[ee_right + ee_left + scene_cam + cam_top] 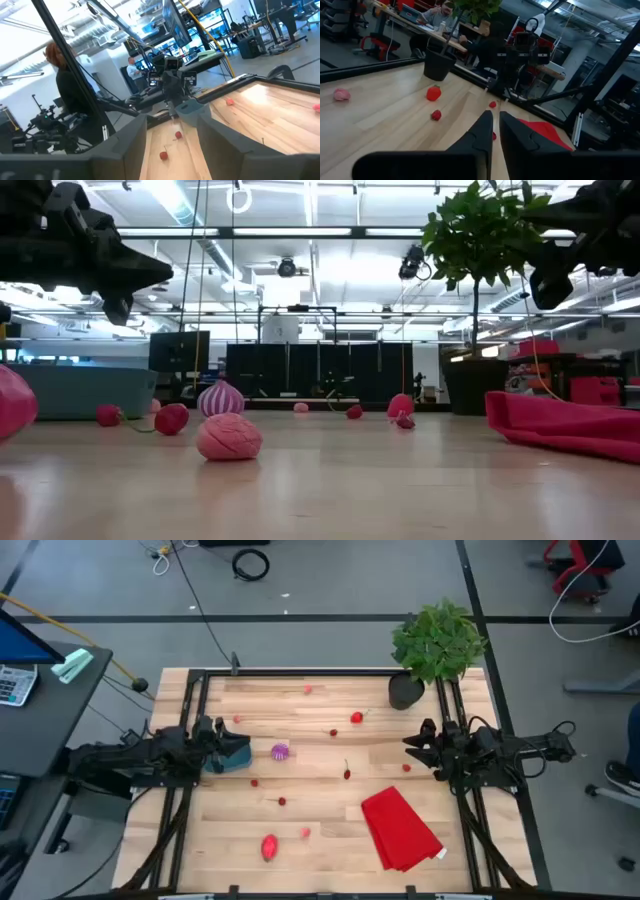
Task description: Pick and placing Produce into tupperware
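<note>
Overhead arrangement of the wooden table (330,830). The left gripper (212,730) sits at the left edge, fingers (485,131) drawn nearly together with nothing between them, above the teal tupperware (232,752). The right gripper (418,745) waits at the right edge, fingers (131,137) spread apart and empty, raised above the surface. The produce lies scattered across the middle: a purple-and-white round piece (280,751) just beside the tupperware, a larger red oval (269,846) near the front edge, a red strawberry-like piece (356,718) toward the back, and small red pieces between. A red folded cloth (400,830) fills the front right corner; a black plant pot (406,690) stands at the back right corner. The centre strip between the grippers holds only small pieces.
</note>
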`<state>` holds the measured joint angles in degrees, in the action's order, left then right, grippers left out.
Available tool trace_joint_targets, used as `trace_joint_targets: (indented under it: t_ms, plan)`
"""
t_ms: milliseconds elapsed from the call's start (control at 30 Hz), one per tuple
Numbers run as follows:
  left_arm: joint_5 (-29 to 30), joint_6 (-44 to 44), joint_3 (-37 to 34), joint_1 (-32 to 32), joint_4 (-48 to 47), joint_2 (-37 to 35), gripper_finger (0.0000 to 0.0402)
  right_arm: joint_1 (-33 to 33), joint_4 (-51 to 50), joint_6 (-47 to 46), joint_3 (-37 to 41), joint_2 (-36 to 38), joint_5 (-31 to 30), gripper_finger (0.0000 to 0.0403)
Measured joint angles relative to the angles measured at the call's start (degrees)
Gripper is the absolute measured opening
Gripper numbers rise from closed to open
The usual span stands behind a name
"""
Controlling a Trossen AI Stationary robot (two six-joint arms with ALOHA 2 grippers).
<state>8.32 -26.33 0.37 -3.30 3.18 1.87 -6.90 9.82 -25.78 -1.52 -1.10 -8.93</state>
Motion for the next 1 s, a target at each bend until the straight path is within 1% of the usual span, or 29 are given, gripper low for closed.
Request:
trace_joint_targets:
  t_ms: [433,767,1000]
  plan:
    - [0.0,-0.02,-0.01,-0.01,-0.01,0.0,0.0028,0.02,-0.01,0.0,-0.01,0.02,0.01,0.0183]
    - [0.0,-0.02,0.01,-0.01,-0.02,0.0,0.004,0.0,-0.02,0.0,-0.01,0.01,0.01,0.0183]
    - [0.0,-0.01,0.0,0.0,-0.01,-0.01,0.0035,0.0,0.0,0.0,-0.01,0.0,0.0,0.0183]
